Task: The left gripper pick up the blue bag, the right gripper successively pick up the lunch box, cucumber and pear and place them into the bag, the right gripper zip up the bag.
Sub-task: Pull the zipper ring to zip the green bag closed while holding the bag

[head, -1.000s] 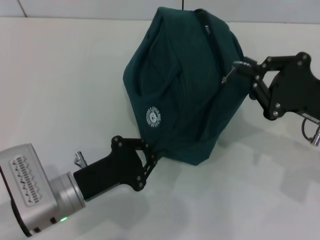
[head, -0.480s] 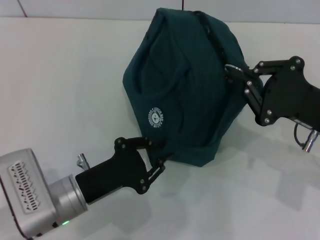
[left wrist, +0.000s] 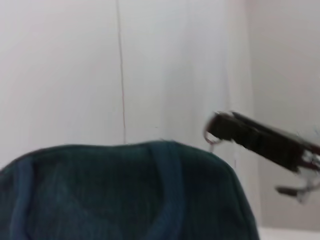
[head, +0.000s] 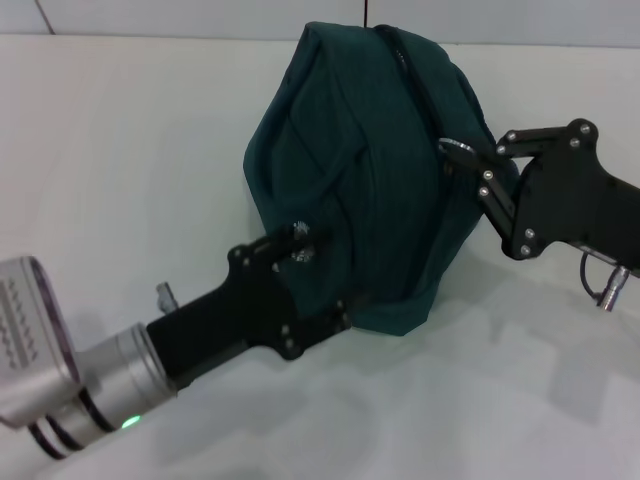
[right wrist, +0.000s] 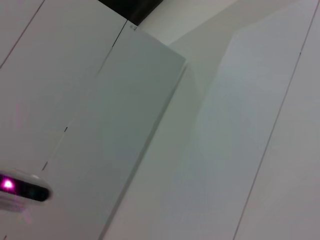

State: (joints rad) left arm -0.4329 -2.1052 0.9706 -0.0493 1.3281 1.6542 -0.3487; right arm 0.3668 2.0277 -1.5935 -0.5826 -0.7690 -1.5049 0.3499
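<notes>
The blue bag (head: 365, 170) was a dark teal ribbed fabric lunch bag, bulged and tilted, with its zipper line running along the upper right side. It stood on a plain white table (head: 120, 150), and pale wall panels showed behind it in the left wrist view. No contents of the bag were visible.

The left gripper (head: 318, 280) was at the bag's lower left corner, fingers opening from the fabric beside the partly covered white logo (head: 298, 252). The right gripper (head: 476, 166) was at the bag's right side, fingers pinched on the ring zipper pull (head: 452, 148).
</notes>
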